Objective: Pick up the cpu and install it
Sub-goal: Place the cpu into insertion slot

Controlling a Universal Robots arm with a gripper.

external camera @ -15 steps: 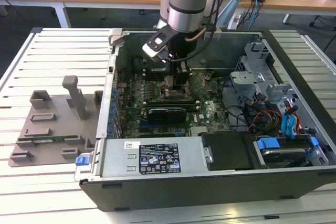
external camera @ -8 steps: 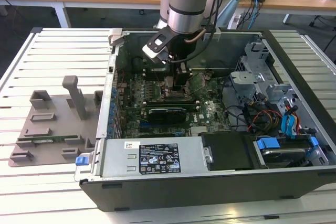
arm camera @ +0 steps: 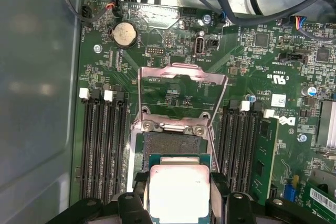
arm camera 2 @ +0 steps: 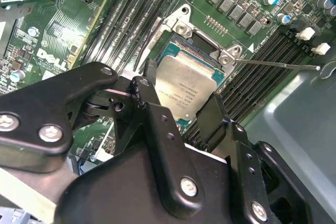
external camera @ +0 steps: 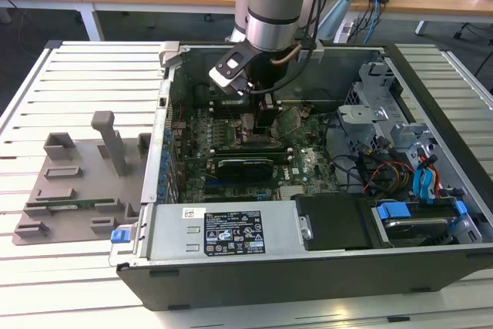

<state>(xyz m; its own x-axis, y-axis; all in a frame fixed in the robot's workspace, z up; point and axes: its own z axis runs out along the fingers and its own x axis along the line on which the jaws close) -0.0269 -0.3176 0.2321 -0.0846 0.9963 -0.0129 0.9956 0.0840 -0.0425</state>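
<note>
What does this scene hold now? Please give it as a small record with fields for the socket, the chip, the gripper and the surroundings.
socket: black square socket, its metal frame hinged open
cpu: small flat square chip with pale silver metal top, over the socket; whether seated, cannot tell
gripper: black, two-fingered, shut on two opposite edges of the cpu
case: open black computer case on a white slatted table
tray: grey moulded tray on the table, at the exterior view's left of the case
</note>
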